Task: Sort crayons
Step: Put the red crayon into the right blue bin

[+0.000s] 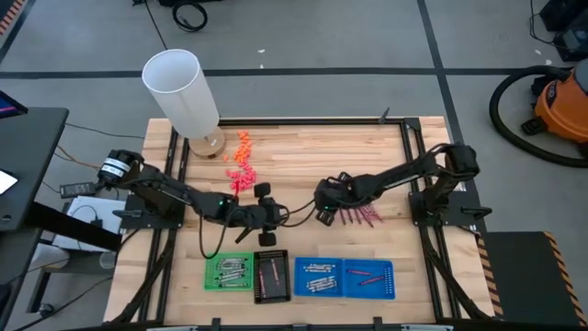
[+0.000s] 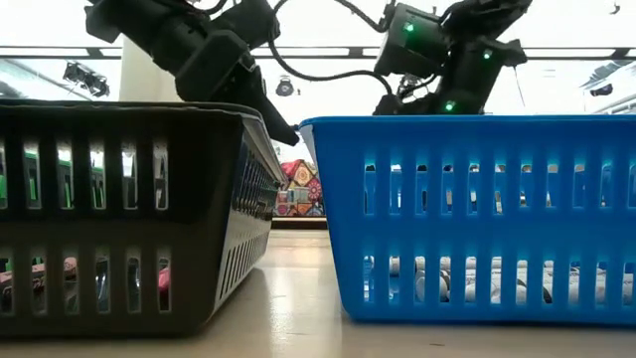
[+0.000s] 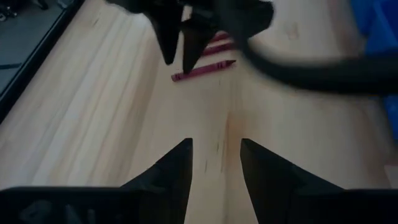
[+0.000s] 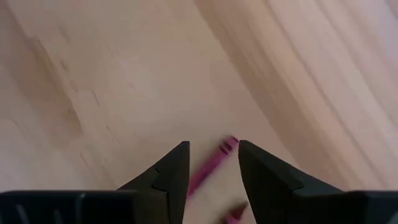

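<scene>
1. Nearest in the low view: black basket [image 2: 129,214] and blue basket [image 2: 477,214], side by side at the front table edge; red sticks lie in the black one, grey ones in the blue.
2. High view shows a front row: green tray [image 1: 228,273] with grey sticks, the black basket, then two blue compartments, grey sticks in one, red in the other.
3. Right gripper [image 4: 212,163] hangs with fingers spread and nothing held, over a magenta crayon [image 4: 214,158] that shows in the gap between the tips, lying slantwise.
4. Loose magenta crayons [image 1: 356,216] cluster mid-table, just beside the right gripper, so the right arm looks nearer.
5. Left gripper [image 3: 216,163] is released and empty, pointing toward the pile; one crayon's long axis runs across its view.
6. White cylinder [image 1: 181,90] and orange-pink lumps [image 1: 242,158] sit at the back.
</scene>
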You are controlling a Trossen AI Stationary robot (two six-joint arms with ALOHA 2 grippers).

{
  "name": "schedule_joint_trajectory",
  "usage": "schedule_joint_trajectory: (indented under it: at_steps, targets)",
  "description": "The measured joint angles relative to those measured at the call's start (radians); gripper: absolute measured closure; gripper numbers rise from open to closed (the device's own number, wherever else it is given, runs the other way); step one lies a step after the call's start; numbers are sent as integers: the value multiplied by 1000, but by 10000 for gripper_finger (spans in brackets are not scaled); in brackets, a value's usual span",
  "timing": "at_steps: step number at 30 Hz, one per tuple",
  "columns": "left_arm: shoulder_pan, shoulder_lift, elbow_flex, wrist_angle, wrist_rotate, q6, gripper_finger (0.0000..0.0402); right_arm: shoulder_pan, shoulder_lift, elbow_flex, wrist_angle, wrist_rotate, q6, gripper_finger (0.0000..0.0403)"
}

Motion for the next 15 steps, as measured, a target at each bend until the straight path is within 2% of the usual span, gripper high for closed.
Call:
schedule_joint_trajectory:
  at_steps: [7,15]
  targets:
    - [-55,-1,0,10,-32,73,258,-7,11,-1,-56,-37,40,255]
    - [-65,2,1,-45,-33,0,258,-1,54,-4,-44,-78,6,255]
